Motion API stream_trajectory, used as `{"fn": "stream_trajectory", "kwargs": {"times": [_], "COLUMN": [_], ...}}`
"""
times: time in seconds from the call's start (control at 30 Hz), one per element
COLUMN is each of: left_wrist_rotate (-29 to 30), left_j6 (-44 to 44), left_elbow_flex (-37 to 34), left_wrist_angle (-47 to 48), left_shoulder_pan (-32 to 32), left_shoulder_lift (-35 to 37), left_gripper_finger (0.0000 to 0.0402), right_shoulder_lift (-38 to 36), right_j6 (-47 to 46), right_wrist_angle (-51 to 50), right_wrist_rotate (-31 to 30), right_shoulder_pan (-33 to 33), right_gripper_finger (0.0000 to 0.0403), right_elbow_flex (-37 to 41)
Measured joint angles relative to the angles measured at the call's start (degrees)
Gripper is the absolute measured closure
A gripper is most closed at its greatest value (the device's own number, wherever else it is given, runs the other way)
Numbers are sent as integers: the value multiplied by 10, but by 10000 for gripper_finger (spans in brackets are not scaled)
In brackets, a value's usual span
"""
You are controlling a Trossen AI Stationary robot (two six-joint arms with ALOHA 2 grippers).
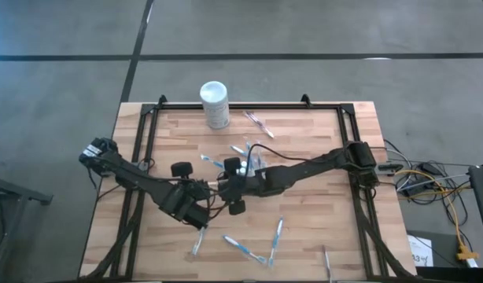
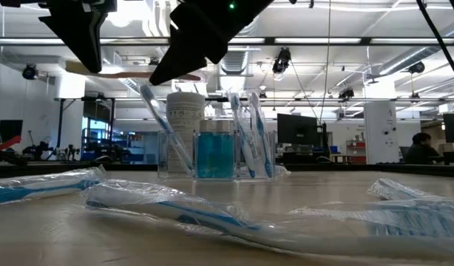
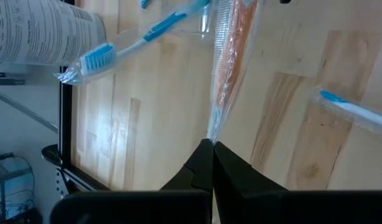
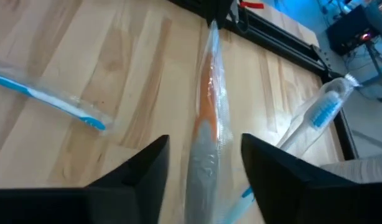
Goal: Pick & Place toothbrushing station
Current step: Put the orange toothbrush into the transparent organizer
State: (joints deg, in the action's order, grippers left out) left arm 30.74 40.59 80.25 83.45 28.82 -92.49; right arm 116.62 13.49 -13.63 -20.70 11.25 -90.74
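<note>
Two grippers meet mid-table. The toothbrushing station (image 2: pixel 216 151) stands just far-right of them, nearer the right arm imo. Left gripper (image 3: pixel 211 144) is clenched on the wrapped orange toothbrush (image 3: pixel 231 50); right gripper (image 4: pixel 204 140) gapes round its other end, so the axis runs left-right btw them.

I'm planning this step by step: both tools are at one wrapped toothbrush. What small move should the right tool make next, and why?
Probably close the right tool. Its fingers stand open on either side of the wrapped orange toothbrush, which is held above the table, while the left tool is shut on the wrapper's far end.
</note>
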Motion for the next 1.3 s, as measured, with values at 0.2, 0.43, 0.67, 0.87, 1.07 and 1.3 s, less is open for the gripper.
{"fn": "stream_trajectory", "kwargs": {"times": [0.2, 0.43, 0.67, 0.87, 1.07, 1.3], "left_wrist_rotate": [-3, -7, -2, 4, 112, 289], "left_j6": [-3, -7, -44, -40, -11, 68], "left_elbow_flex": [0, 0, 13, 69, 110, 41], "left_wrist_angle": [-5, -10, -10, 26, 36, 21], "left_shoulder_pan": [-6, -6, -6, -1, 80, 198], "left_shoulder_lift": [0, 0, 1, 6, 49, 125], "left_gripper_finger": [401, 396, 338, 279, 252, 250], "right_shoulder_lift": [0, -1, -1, -2, -49, -189], "right_j6": [0, 5, 7, 3, 1, -16], "right_wrist_angle": [0, 1, 0, -6, -9, 107], "right_wrist_rotate": [1, 16, 21, 23, 79, 131], "right_shoulder_pan": [0, -5, -6, -7, -8, -15], "right_gripper_finger": [326, 369, 385, 385, 385, 385], "right_elbow_flex": [3, 3, 4, 4, 43, 200]}}
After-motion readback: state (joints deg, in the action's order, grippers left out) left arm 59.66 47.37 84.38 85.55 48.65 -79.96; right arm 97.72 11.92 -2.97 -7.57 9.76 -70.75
